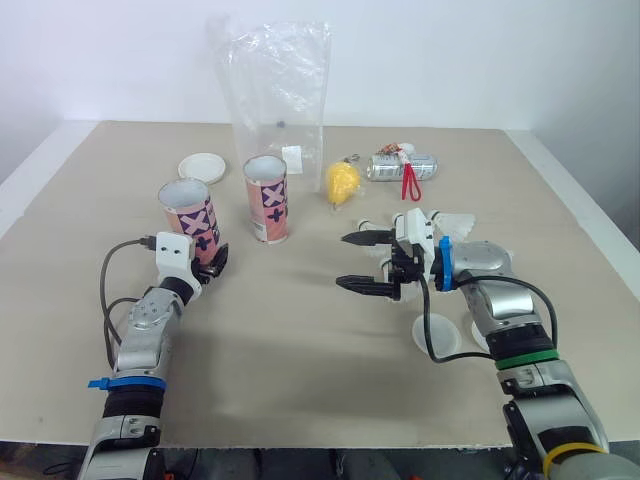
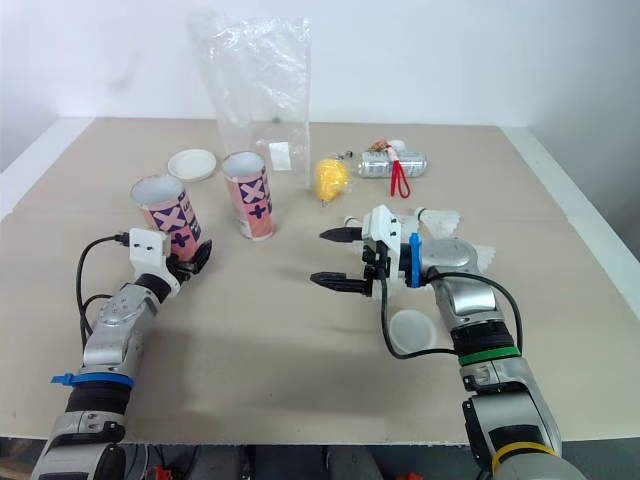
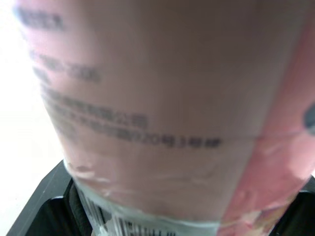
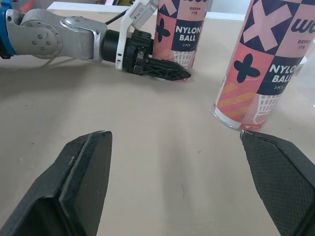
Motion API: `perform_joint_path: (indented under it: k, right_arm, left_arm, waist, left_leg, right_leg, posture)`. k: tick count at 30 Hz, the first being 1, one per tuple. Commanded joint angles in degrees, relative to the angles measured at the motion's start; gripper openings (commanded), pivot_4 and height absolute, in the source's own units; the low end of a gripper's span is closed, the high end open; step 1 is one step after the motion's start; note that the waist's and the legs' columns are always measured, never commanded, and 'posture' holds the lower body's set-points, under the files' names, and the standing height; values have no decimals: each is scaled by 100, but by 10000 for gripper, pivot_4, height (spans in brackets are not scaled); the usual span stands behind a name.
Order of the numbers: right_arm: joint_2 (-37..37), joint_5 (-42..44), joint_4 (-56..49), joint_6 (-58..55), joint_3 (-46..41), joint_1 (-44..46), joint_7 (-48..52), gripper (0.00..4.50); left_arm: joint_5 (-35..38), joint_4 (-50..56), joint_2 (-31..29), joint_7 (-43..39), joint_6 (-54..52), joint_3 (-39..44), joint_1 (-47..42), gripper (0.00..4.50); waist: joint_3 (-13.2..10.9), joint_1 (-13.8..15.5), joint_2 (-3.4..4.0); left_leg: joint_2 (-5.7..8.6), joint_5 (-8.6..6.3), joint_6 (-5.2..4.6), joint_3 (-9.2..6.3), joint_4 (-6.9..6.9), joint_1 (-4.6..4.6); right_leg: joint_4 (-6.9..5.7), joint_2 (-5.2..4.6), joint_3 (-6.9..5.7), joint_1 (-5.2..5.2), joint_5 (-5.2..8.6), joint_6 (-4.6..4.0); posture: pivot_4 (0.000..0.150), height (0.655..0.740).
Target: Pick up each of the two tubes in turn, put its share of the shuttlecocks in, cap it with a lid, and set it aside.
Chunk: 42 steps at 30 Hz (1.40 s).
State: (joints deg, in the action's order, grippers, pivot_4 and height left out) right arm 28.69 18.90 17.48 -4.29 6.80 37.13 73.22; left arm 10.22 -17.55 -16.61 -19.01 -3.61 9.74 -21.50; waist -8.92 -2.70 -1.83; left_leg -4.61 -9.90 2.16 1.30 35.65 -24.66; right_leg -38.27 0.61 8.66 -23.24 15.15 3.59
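1. Clamped low on the held tube (image 1: 190, 218) with the left gripper (image 1: 210, 265), one black finger on each side of the wall near the base. Leaning a little, mouth up and uncapped, on the robot's left part of the table (image 1: 300, 385).
2. Standing upright just beside it, toward the middle: second tube (image 1: 267, 198), also uncapped, touched by neither gripper.
3. Spread wide and holding nothing: right gripper (image 1: 343, 260), above the table, tips aimed at the tubes, well apart from both.
4. Lying loose just behind the right gripper: white shuttlecocks (image 2: 440, 218); count unclear.
5. One white lid (image 1: 201, 165) behind the held tube; another lid (image 2: 420, 335) by the right forearm, its edge crossed by the arm's cable.
6. Tube handling, as a judgement: light, probably thin card, stiff lengthwise but easy to dent or squash oval under a hard squeeze. Glossy wrap, so likely to slip or twist. Best held low to mid wall with moderate force, mouth left free for loading.
7. Shuttlecock handling, as a judgement: almost weightless, springy skirts, easy to crush. Better pinched at the head end and fed in head first.
8. Behind the tubes, not needed: clear plastic bag (image 1: 275, 90).
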Motion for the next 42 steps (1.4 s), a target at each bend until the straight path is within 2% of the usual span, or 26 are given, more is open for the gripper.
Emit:
perform_joint_path:
  k: [1, 12, 21, 27, 32, 36, 42]
  right_arm:
    - [71, 46, -199, 12, -141, 33, -3, 45000]
    - [-29, 48, -207, 12, -113, -36, -50, 45000]
    - [-72, 310, -658, -259, -328, -260, -381, 45000]
    - [100, 660, -1967, -820, -638, -1176, -872, 45000]
    - [223, 823, -3441, -1345, -1095, -2173, -1800, 45000]
    - [222, 975, -4629, -2156, -1566, -2867, -2915, 45000]
    - [-162, 1417, -6163, -3607, -2054, -3673, -4713, 45000]
  left_arm:
    - [20, -83, -5, 41, 27, 56, 11, 37973]
    - [-3, 87, -186, -199, 38, -3, 204, 37973]
    - [22, 551, -692, -971, 206, -98, 354, 37973]
    - [90, 1390, -1477, -1962, 241, -258, 709, 37973]
    - [175, 2278, -2030, -2637, -200, -514, 904, 37973]
    - [46, 2708, -2359, -3215, -660, -1134, 560, 37973]
    - [-78, 2719, -2287, -3928, -1533, -2206, -396, 37973]
  waist:
    - [0, 0, 0]
    - [1, -6, 3]
    - [1, -5, 3]
    - [0, 4, 4]
    - [-3, 13, 8]
    - [-3, 18, 9]
    - [-3, 6, 8]
  left_leg:
    - [0, 0, 0, 0, 0, 0]
    - [-1, 0, 0, 1, -6, 2]
    - [-1, -1, 1, 1, -16, -1]
    - [-1, -11, 18, -4, -26, -7]
    - [0, -24, 27, -7, -26, -16]
    - [0, -24, 27, -13, -22, -15]
    - [-1, -21, 24, -15, -14, -12]
  right_leg:
    - [0, 0, 0, 0, 0, 0]
    - [0, 0, 0, -1, 1, -3]
    - [1, 0, 0, -8, 7, -8]
    - [0, 0, -1, -12, 28, -10]
    - [1, -4, -2, -17, 45, -11]
    - [0, -3, -6, -16, 63, 19]
    - [0, -1, -6, -13, 61, 18]
  posture:
    - [1500, 7400]
    - [1500, 7400]
    - [1500, 7400]
    - [1500, 7400]
    - [1500, 7400]
    - [1500, 7400]
    - [1500, 7400]
